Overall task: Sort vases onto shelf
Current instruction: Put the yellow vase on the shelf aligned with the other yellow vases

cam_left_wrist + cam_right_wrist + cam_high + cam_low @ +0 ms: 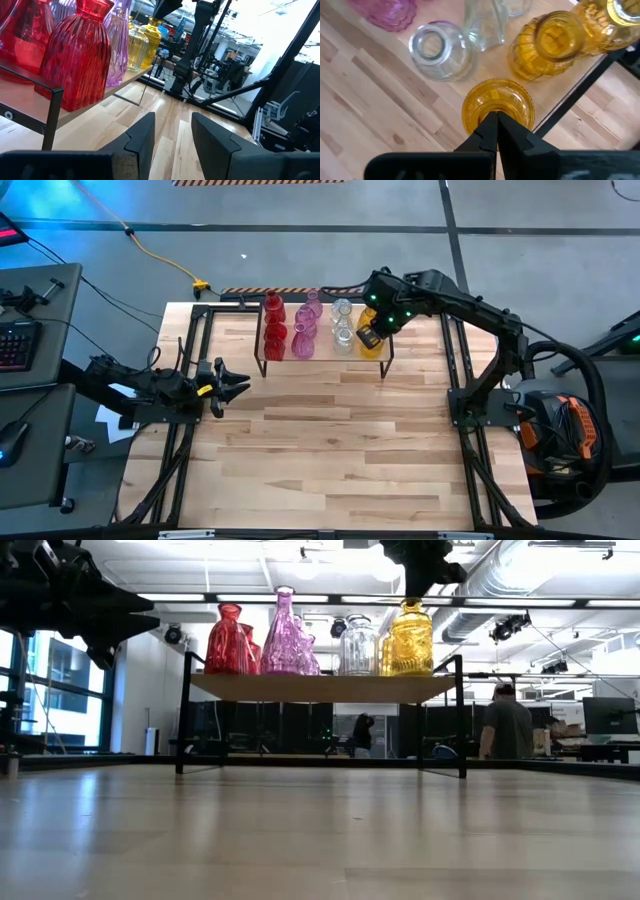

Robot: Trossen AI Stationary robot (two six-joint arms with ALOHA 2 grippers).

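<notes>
The shelf (325, 360) stands at the table's far middle. On its plank top the vases stand in rows by colour: red (274, 330), pink (305, 332), clear (342, 326) and yellow (410, 637). My right gripper (496, 120) is shut and points steeply down, right over the mouth of the nearest yellow vase (517, 105), which stands upright at the shelf's right front corner. My left gripper (172, 131) waits open and level at the table's left edge (240, 388), facing the shelf with nothing between its fingers. My right gripper's shut fingertips (490, 125) come from above at the open mouth (485, 102) of the nearest yellow vase. The fingers themselves hide that spot, so I cannot tell whether they touch the glass. The vase stands upright on the shelf's plank.
The shelf's black metal legs (462, 715) and frame rail (52, 107) stand around the vases. Wide bare tabletop (330, 450) lies between the shelf and the near edge. A person (508, 725) stands in the room beyond the table.
</notes>
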